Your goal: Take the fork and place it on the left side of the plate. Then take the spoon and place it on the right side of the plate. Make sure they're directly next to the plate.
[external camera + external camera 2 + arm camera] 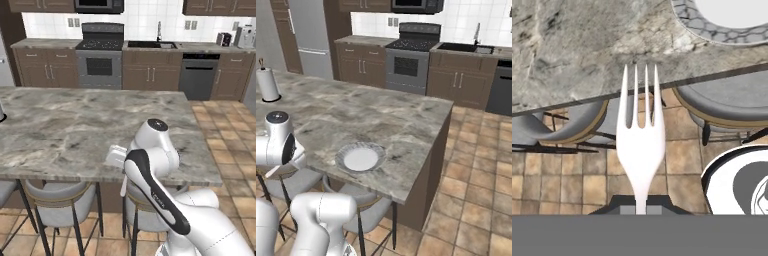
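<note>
Hand view: fingers clamp fork (no legible writing), plate beyond.

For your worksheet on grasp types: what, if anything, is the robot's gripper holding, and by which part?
The gripper is shut on the fork, holding it by the handle near the neck, tines pointing away.

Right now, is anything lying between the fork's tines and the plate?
No. In the hand view the fork, clamped in the gripper, points left of the plate; between them lies bare marble counter and its edge.
</note>
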Tool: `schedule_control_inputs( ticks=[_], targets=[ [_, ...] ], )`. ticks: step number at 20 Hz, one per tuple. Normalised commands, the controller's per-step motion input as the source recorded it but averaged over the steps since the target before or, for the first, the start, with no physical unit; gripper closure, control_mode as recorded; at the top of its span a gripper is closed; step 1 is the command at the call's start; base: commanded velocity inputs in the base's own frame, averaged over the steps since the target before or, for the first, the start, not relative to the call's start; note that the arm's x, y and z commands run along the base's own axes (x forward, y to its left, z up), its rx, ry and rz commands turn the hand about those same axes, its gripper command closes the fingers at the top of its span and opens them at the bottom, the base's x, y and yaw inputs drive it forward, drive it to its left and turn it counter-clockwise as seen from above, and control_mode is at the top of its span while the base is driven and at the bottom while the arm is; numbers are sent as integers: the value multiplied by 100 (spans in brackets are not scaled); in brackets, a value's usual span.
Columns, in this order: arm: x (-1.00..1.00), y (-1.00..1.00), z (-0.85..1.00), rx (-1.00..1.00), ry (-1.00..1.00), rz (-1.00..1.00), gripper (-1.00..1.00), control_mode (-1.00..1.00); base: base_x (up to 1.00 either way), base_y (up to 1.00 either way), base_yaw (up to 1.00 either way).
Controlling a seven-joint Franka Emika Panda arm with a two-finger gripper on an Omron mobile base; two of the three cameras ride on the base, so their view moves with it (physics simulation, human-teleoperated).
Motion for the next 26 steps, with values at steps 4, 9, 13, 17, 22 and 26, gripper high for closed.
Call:
schedule_control_inputs(
  ticks=[4,9,13,17,22,26],
  targets=[
    [0,0,0,0,0,0,100,100,8,16,-6],
    [0,0,0,0,0,0,100,100,0,0,0],
    [0,0,0,0,0,0,100,100,0,0,0],
    [0,0,0,0,0,0,100,100,0,0,0],
    [0,0,0,0,0,0,100,100,0,0,0],
    [0,0,0,0,0,0,100,-100,0,0,0]
  ],
)
